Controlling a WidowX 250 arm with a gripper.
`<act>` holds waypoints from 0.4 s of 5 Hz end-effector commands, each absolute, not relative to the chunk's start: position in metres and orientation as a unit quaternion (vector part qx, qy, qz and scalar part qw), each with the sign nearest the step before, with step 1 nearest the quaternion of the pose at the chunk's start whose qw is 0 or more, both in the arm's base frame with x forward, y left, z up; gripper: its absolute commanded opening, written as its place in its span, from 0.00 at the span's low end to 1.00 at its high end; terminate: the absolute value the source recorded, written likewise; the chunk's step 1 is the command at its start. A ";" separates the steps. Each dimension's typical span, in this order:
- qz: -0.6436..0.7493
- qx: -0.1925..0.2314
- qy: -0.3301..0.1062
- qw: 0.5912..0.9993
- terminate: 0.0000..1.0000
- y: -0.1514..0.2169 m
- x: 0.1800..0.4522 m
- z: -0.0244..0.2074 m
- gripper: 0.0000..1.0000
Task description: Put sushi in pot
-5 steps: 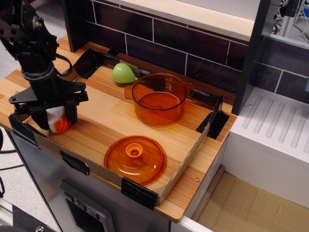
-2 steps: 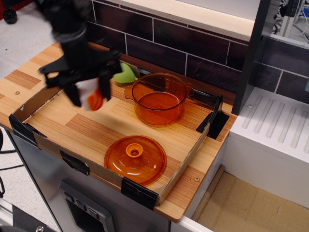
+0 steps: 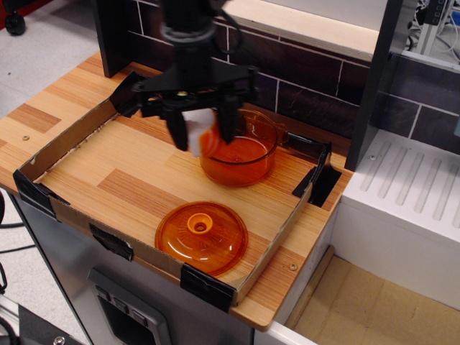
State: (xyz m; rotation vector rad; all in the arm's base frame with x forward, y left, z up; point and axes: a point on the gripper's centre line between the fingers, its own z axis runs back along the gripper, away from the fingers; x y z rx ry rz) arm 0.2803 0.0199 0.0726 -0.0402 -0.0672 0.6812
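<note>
My gripper [image 3: 200, 135] is shut on the sushi [image 3: 199, 134], a white ribbed toy with an orange face. It holds the sushi in the air over the left rim of the pot [image 3: 241, 154]. The pot is transparent orange and round, and stands toward the back right of the wooden tray [image 3: 122, 169]. The black arm comes down from the top of the view and hides the pot's left side.
The flat orange lid [image 3: 201, 237] with a knob lies at the tray's front edge. The tray has low cardboard walls with black corner clips [image 3: 318, 183]. A dark tiled wall [image 3: 309, 86] rises behind. A white ribbed surface [image 3: 410, 187] is at the right. The green toy is hidden behind the arm.
The gripper has lifted the sushi from the tray's front left corner and carried it up and to the right, to over the pot's left rim. It now hides the green toy.
</note>
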 end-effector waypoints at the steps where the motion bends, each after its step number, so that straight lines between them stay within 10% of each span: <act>1: 0.341 -0.018 -0.065 0.938 0.00 0.004 0.311 0.076 0.00; 2: 0.349 -0.012 -0.064 0.935 0.00 0.003 0.321 0.070 0.00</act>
